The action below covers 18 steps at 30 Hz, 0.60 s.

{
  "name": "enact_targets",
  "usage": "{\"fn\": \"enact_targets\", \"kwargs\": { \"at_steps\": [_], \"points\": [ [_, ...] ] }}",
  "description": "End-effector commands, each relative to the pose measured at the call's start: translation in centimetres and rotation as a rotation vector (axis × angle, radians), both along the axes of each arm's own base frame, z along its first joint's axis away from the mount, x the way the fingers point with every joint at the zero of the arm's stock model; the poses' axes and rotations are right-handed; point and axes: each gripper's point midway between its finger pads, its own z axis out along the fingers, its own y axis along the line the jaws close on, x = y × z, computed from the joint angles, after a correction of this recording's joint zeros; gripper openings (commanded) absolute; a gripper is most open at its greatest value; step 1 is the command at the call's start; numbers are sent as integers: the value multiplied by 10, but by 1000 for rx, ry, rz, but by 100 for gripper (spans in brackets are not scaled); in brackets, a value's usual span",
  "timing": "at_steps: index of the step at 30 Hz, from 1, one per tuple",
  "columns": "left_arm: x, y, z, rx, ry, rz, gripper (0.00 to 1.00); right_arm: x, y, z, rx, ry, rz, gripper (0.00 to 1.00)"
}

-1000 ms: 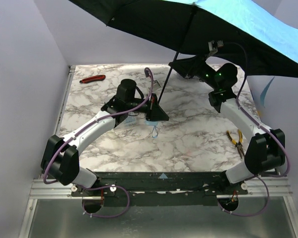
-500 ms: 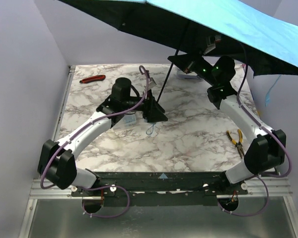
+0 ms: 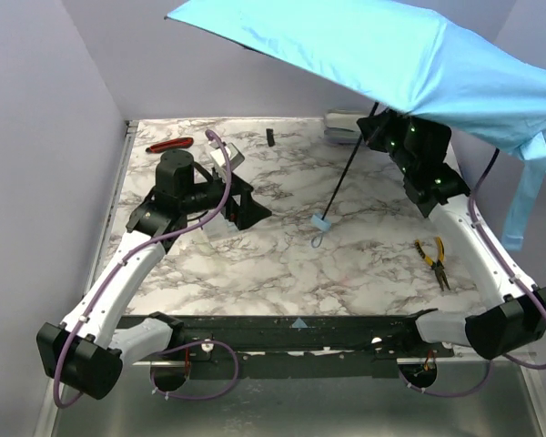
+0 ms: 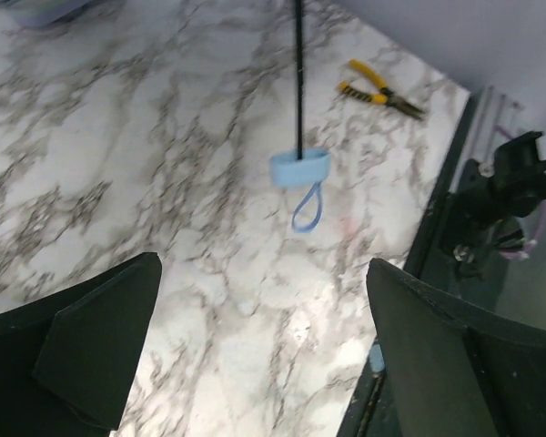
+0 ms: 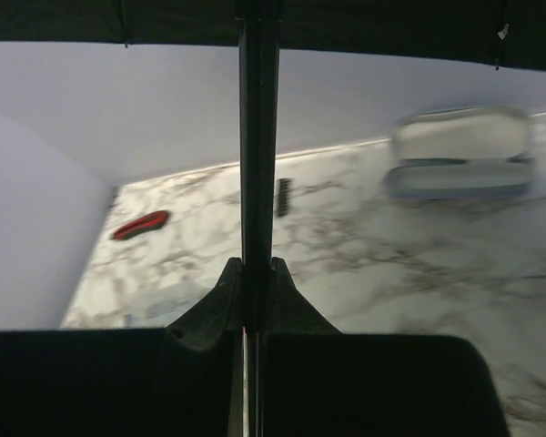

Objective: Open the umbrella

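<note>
The umbrella [image 3: 373, 55] stands open. Its sky-blue canopy spreads across the upper part of the overhead view from upper centre to the right edge, tilted so the right side hangs lower. From under it the thin black shaft [image 3: 350, 168] slants down and to the left to the small blue handle [image 3: 322, 221], which sits near the middle of the marbled counter [image 3: 255, 264] with its loop hanging below. Whether the handle touches the surface cannot be told.

The right pincer [image 5: 255, 273] is clamped on the shaft high up, just under the canopy. In its own wrist view the two fingers press together on the black rod, which runs straight up the centre of the frame to the dark underside.

The left pincer [image 4: 264, 273] has its fingers wide apart and holds nothing. Overhead it sits left of centre, well apart from the handle. In its wrist view the handle and loop show in the upper middle, beyond the gap between the two black fingers.

Yellow-handled pliers [image 3: 434, 259] lie at the right of the counter. A red-handled tool [image 3: 169, 144] lies at the upper left, with a small black piece [image 3: 267, 137] to its right. A clear box [image 3: 344, 126] (blurred in the right wrist view) rests at the far edge, just left of the right pincer.
</note>
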Motion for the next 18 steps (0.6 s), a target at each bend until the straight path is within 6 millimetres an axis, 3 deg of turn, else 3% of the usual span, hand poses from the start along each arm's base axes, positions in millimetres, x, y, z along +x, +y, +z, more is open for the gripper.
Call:
{"fn": "enact_targets", "kwargs": {
  "at_steps": [1, 9, 18],
  "points": [
    [15, 25, -33, 133, 3, 115, 98, -9, -42, -14, -228, -6, -156, 0],
    [26, 31, -34, 164, -26, 149, 98, -19, -69, -28, -234, 39, -290, 0],
    [37, 39, -35, 195, -49, 192, 98, -23, -105, -67, -271, 95, -491, 0]
  ]
}}
